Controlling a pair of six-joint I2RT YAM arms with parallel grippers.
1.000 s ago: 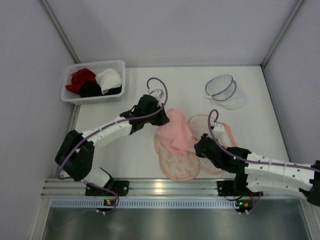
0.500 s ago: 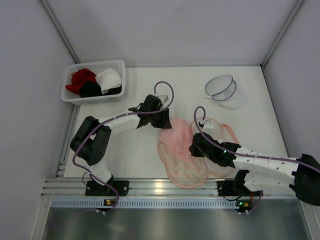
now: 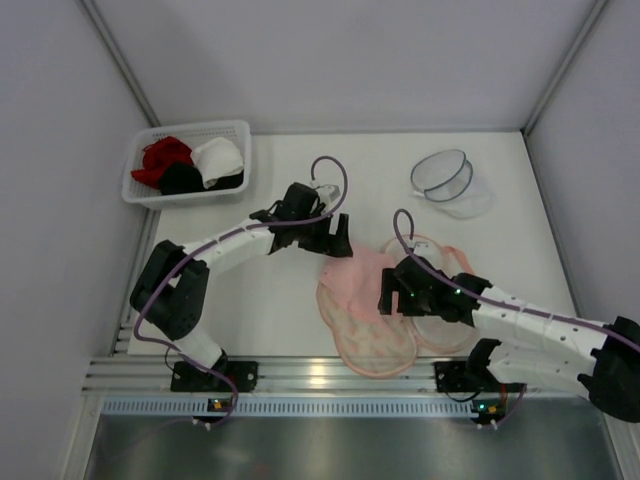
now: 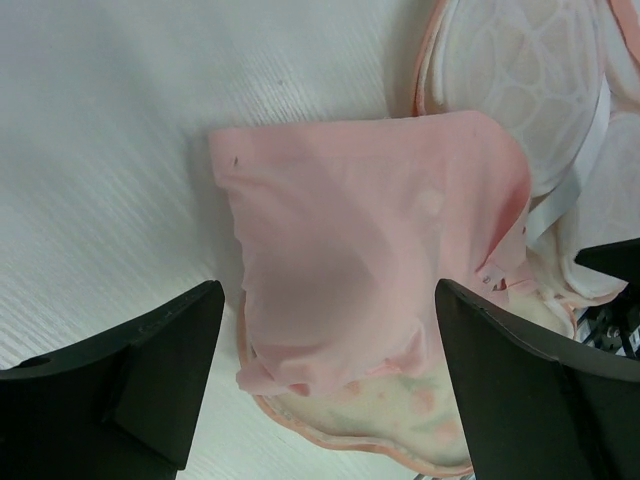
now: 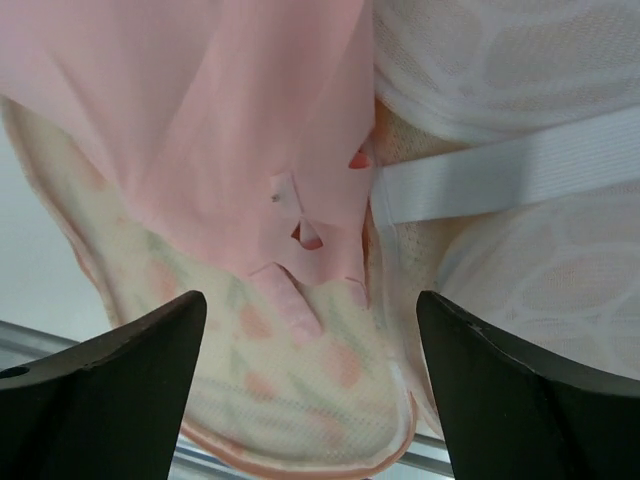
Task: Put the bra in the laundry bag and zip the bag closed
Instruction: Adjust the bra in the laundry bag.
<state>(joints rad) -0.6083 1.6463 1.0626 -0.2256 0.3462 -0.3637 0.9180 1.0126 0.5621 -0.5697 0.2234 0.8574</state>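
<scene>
The pale pink bra [image 3: 358, 277] lies folded over the open laundry bag [image 3: 372, 340], a peach floral shell spread flat near the table's front edge. In the left wrist view the bra [image 4: 370, 250] covers the bag's floral half [image 4: 400, 435], and nothing sits between the wide-apart fingers of my left gripper [image 4: 330, 390]. From above, my left gripper [image 3: 338, 245] hovers at the bra's far-left edge. My right gripper [image 3: 393, 292] is open over the bra's right side. Its wrist view shows the bra [image 5: 200, 120], the bag's floral rim [image 5: 300, 410] and a white strap [image 5: 500, 170], with my right gripper [image 5: 310, 390] holding nothing.
A white basket [image 3: 240, 132] at the back left holds red, black and white garments. A round translucent mesh container [image 3: 445, 180] sits at the back right. The metal rail [image 3: 320, 375] runs along the near edge, just below the bag.
Both grippers have opened and let go of the bra, which has dropped flat onto the bag's open half. The bag has shifted slightly right.
</scene>
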